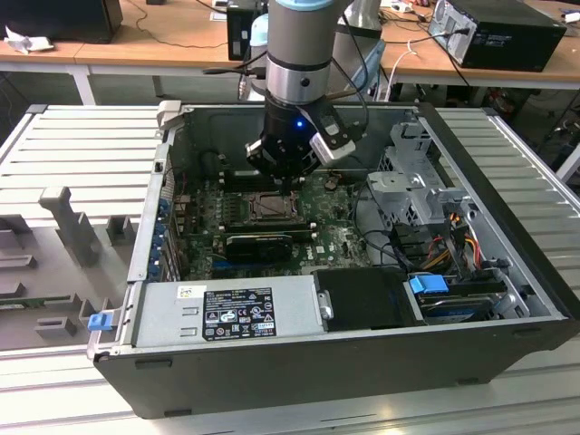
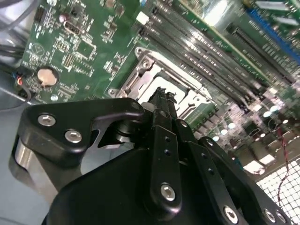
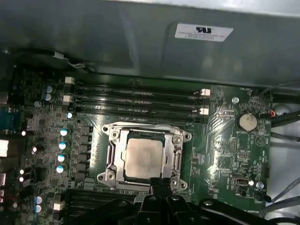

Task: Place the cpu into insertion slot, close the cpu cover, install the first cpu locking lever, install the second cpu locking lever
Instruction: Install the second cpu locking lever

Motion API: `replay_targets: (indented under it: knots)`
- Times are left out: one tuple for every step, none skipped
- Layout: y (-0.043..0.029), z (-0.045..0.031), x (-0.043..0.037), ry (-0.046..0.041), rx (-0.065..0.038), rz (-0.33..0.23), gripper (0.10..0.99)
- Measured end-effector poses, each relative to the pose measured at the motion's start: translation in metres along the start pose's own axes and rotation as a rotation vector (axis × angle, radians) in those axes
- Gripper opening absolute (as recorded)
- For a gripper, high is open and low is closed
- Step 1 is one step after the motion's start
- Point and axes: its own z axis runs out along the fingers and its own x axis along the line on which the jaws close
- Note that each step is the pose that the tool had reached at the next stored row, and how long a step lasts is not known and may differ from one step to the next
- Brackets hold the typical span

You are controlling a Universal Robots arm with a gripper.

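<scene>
Wooden desks (image 1: 136, 36) stand behind the open black computer case (image 1: 507, 272) in the exterior view, the pincer (image 1: 288, 181) low over the green motherboard (image 1: 335, 240). In the first wrist view, the dull silver-grey square cpu (image 3: 143, 157) sits in the black-rimmed insertion slot (image 3: 111, 157) under the closed silvery metal cpu cover (image 3: 178, 159). In the second wrist view, the pincer's (image 2: 161, 101) fingers seem closed together, holding nothing.

Dull matt metal tops the cpu (image 3: 142, 157) — its cpu cover (image 3: 176, 161) shinier metal — against glossy green motherboard (image 3: 229, 154)
</scene>
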Motion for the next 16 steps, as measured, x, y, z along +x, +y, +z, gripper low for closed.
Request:
replay_targets:
  knots:
    - [-0.0016, -0.0001, 0.0001, -0.0016, -0.027, 0.000, 0.106]
    - [-0.0050, -0.0002, 0.0004, -0.0030, -0.052, -0.001, 0.106]
    - [-0.0082, -0.0001, 0.0007, -0.0033, -0.055, -0.001, 0.106]
    - [-0.0125, -0.0001, 0.0010, -0.0035, -0.057, -0.001, 0.106]
    - [-0.0212, -0.0001, 0.0018, -0.0034, -0.058, -0.001, 0.106]
    - [-0.0260, 0.0002, 0.0023, -0.0034, -0.059, -0.001, 0.106]
    - [-0.0298, 0.0024, 0.0028, -0.0034, -0.059, -0.001, 0.106]
    - [-0.0313, 0.0049, 0.0029, -0.0032, -0.059, -0.001, 0.106]
    - [-0.0322, 0.0069, 0.0033, -0.0028, -0.059, 0.000, 0.106]
    - [-0.0332, 0.0089, 0.0037, -0.0025, -0.059, 0.000, 0.106]
    - [-0.0344, 0.0104, 0.0047, -0.0023, -0.059, -0.001, 0.106]
    - [-0.0367, 0.0132, 0.0098, -0.0022, -0.061, -0.005, 0.106]
    - [-0.0369, 0.0137, 0.0124, -0.0023, -0.063, -0.006, 0.106]
    - [-0.0368, 0.0141, 0.0155, -0.0025, -0.067, -0.007, 0.106]
    - [-0.0366, 0.0145, 0.0197, -0.0027, -0.071, -0.008, 0.106]
    - [-0.0365, 0.0149, 0.0228, -0.0028, -0.074, -0.010, 0.106]
